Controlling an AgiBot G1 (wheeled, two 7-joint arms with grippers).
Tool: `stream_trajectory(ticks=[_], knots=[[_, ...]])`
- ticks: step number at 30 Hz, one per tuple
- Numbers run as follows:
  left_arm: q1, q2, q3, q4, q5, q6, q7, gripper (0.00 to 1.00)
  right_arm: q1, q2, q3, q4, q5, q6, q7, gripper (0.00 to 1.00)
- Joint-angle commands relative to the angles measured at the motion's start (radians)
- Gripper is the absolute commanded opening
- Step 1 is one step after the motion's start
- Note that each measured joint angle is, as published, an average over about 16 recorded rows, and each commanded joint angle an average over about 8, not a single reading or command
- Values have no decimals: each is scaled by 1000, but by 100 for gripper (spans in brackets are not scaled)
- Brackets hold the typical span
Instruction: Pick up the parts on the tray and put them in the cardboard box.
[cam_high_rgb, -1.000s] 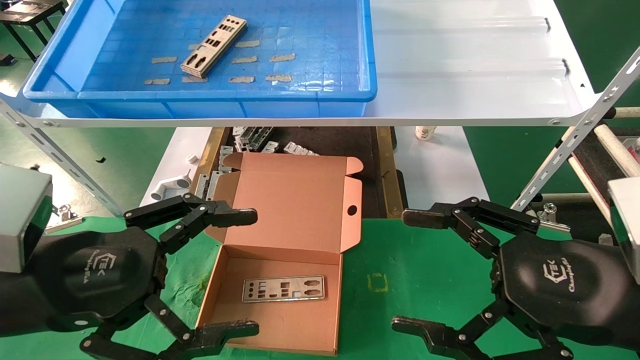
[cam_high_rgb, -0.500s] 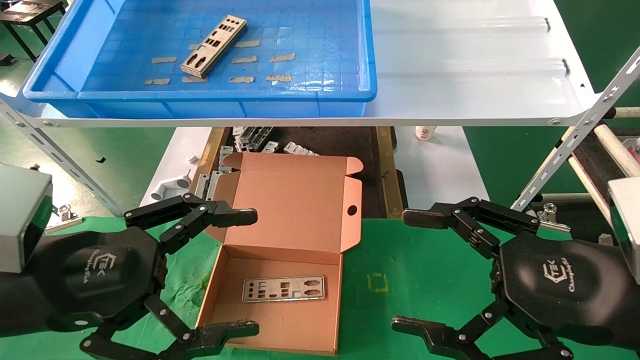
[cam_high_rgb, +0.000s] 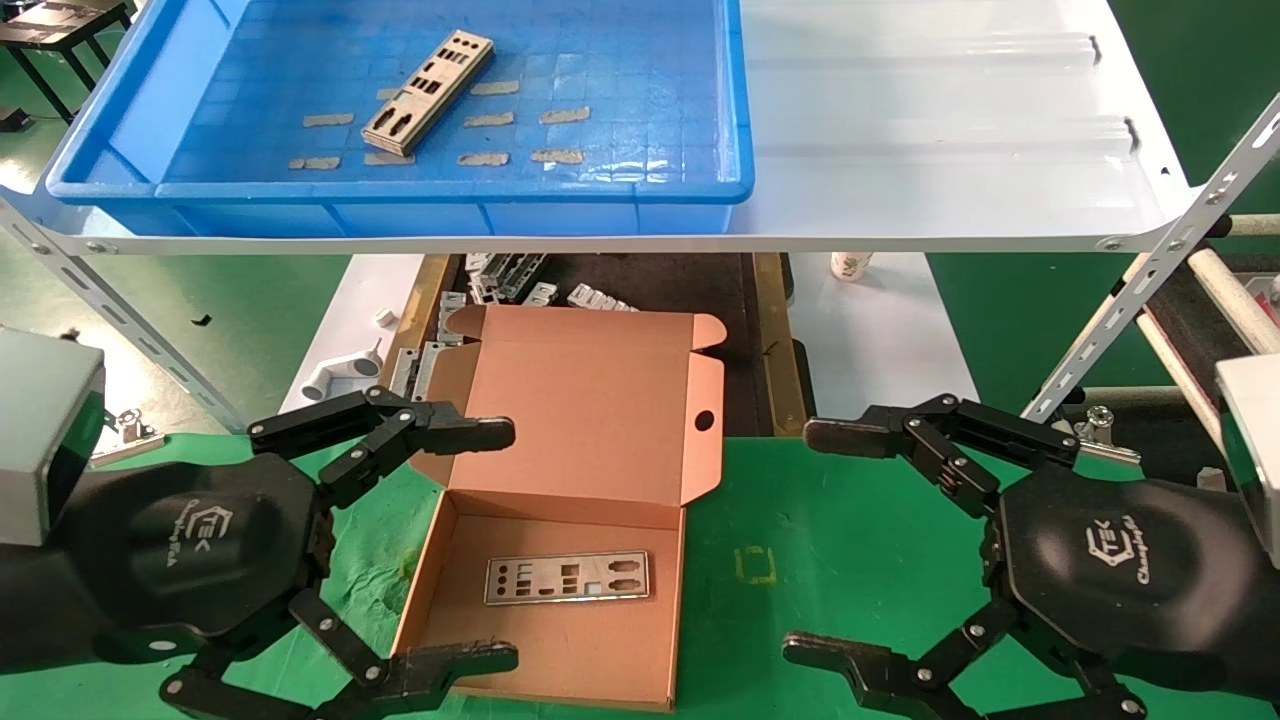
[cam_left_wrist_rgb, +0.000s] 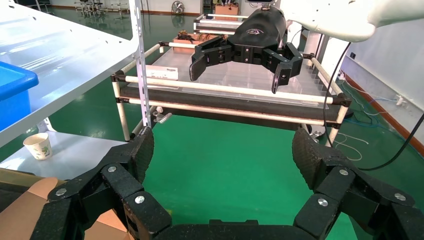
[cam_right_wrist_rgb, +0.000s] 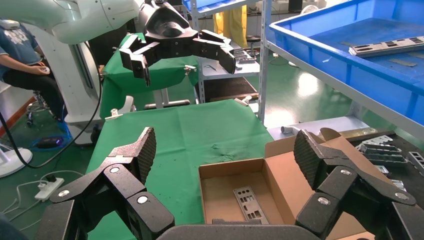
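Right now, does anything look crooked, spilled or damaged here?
Nothing looks damaged or spilled. One plate lies diagonally in the blue tray; another lies flat in the open box. Both grippers hang open, empty.

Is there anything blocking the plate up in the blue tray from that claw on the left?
Nothing visible does. The plate lies alone on the tray floor among flat tape scraps. The left gripper, open, sits low beside the cardboard box; it would only have to clear the tray's front wall.

Head overhead; wrist views facing, sharing cardboard box (cam_high_rgb: 590, 500).
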Motion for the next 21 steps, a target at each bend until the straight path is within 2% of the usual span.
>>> stream_trajectory(ticks=[1, 21], knots=[[0, 0, 0, 0, 0, 0, 0, 100, 0, 0, 0, 0, 0, 0, 0, 100], [0, 0, 0, 0, 0, 0, 0, 100, 0, 0, 0, 0, 0, 0, 0, 100]])
